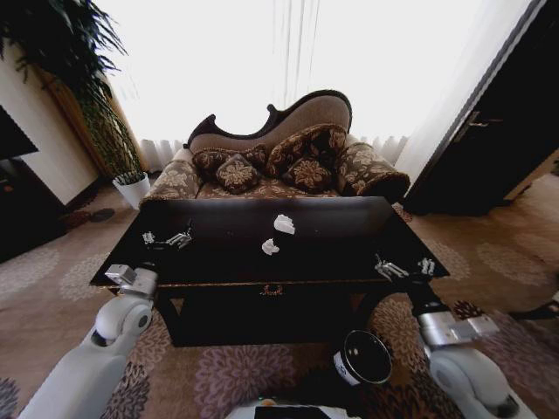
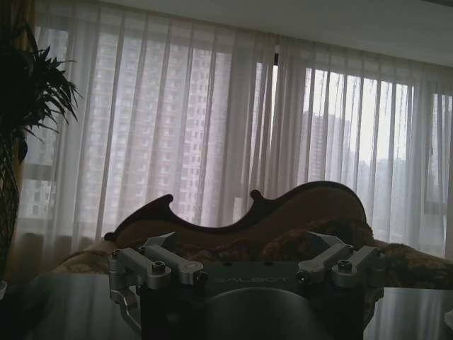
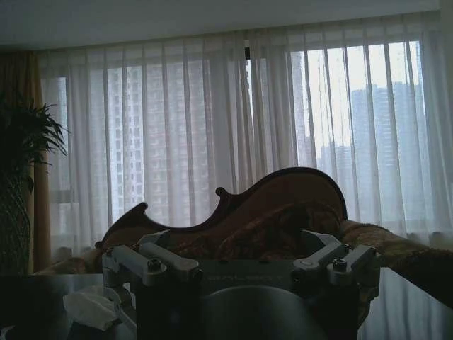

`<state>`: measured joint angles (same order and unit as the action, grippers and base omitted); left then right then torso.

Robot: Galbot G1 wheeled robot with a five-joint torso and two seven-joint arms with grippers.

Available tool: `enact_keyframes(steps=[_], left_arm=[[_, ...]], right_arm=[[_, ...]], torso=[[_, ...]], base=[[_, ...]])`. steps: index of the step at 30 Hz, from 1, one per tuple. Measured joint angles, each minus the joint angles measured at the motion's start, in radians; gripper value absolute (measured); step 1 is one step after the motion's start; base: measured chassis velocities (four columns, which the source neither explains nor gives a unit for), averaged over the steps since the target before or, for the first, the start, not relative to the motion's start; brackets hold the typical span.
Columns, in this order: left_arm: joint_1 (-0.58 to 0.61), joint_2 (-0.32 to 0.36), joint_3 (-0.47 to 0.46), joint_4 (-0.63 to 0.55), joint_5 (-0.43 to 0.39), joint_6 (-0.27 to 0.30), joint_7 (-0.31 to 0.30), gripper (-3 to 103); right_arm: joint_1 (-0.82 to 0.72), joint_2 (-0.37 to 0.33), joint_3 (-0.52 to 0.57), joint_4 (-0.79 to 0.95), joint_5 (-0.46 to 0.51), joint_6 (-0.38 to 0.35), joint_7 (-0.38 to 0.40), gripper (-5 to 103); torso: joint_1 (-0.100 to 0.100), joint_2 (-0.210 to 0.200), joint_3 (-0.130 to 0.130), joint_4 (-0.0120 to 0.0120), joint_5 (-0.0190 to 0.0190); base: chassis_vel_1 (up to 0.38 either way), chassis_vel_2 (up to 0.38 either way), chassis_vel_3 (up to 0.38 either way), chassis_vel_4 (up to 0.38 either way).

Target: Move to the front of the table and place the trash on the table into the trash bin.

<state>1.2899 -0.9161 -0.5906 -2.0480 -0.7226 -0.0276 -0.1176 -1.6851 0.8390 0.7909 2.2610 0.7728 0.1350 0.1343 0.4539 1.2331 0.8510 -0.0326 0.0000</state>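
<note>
The dark glossy table [image 1: 218, 262] stands right in front of me. Two crumpled white paper wads of trash lie near its middle, one farther back [image 1: 284, 224] and one nearer [image 1: 270, 247]. A wad [image 3: 90, 309] also lies on the tabletop beside the right gripper in the right wrist view. The black trash bin [image 1: 362, 358] with a pale rim sits on the carpet below the table's front right. My left gripper [image 1: 166, 237] [image 2: 244, 244] hovers open over the table's left part. Over the front right corner my right gripper [image 1: 403, 267] [image 3: 237, 241] is open too, holding nothing.
A patterned sofa [image 1: 279, 166] with cushions stands close behind the table. A white plant pot [image 1: 133, 188] with a tall plant is at the back left. A dark door is on the right side, dark furniture [image 1: 22, 201] the left. Carpet lies around the table.
</note>
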Motion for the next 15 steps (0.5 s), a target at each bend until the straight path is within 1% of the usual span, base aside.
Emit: enact_keyframes(steps=[2, 4, 5, 6, 8, 9, 10, 11, 13, 15], left_arm=[[0.000, 0.000, 0.000, 0.000, 0.000, 0.000, 0.000, 100], [0.000, 0.000, 0.000, 0.000, 0.000, 0.000, 0.000, 100], [0.000, 0.000, 0.000, 0.000, 0.000, 0.000, 0.000, 100], [0.000, 0.000, 0.000, 0.000, 0.000, 0.000, 0.000, 100], [0.000, 0.000, 0.000, 0.000, 0.000, 0.000, 0.000, 100], [0.000, 0.000, 0.000, 0.000, 0.000, 0.000, 0.000, 100], [0.000, 0.000, 0.000, 0.000, 0.000, 0.000, 0.000, 100], [0.000, 0.000, 0.000, 0.000, 0.000, 0.000, 0.000, 100], [0.000, 0.000, 0.000, 0.000, 0.000, 0.000, 0.000, 100], [0.000, 0.000, 0.000, 0.000, 0.000, 0.000, 0.000, 100]], right_arm=[[0.038, -0.068, -0.024, 0.003, 0.046, -0.060, 0.036, 100], [0.083, -0.155, -0.067, -0.003, 0.091, -0.116, 0.074, 100], [0.083, -0.155, -0.067, -0.003, 0.091, -0.116, 0.074, 100], [0.110, -0.205, -0.096, -0.015, 0.106, -0.140, 0.090, 100], [0.155, -0.273, -0.140, -0.033, 0.126, -0.180, 0.106, 100], [0.179, -0.298, -0.163, -0.041, 0.135, -0.197, 0.116, 100], [0.179, -0.298, -0.163, -0.041, 0.135, -0.197, 0.116, 100], [0.215, -0.333, -0.195, -0.055, 0.150, -0.219, 0.129, 100], [0.252, -0.387, -0.221, -0.076, 0.178, -0.249, 0.143, 100], [0.258, -0.399, -0.224, -0.082, 0.186, -0.253, 0.148, 100]], torso=[[0.000, 0.000, 0.000, 0.0002, -0.0004], [0.000, 0.000, 0.000, 0.0003, -0.0001], [0.000, 0.000, 0.000, 0.0003, -0.0001], [0.000, 0.000, 0.000, 0.0002, -0.0003], [0.000, 0.000, 0.000, 0.0001, -0.0002], [0.000, 0.000, 0.000, 0.0001, -0.0003], [0.000, 0.000, 0.000, 0.0001, -0.0003], [0.000, 0.000, 0.000, 0.0003, -0.0002], [0.000, 0.000, 0.000, 0.0004, -0.0002], [0.000, 0.000, 0.000, 0.0003, -0.0003]], base=[[0.000, 0.000, 0.000, 0.000], [0.000, 0.000, 0.000, 0.000], [0.000, 0.000, 0.000, 0.000], [0.000, 0.000, 0.000, 0.000], [0.000, 0.000, 0.000, 0.000], [0.000, 0.000, 0.000, 0.000], [0.000, 0.000, 0.000, 0.000], [0.000, 0.000, 0.000, 0.000], [0.000, 0.000, 0.000, 0.000], [0.000, 0.000, 0.000, 0.000]])
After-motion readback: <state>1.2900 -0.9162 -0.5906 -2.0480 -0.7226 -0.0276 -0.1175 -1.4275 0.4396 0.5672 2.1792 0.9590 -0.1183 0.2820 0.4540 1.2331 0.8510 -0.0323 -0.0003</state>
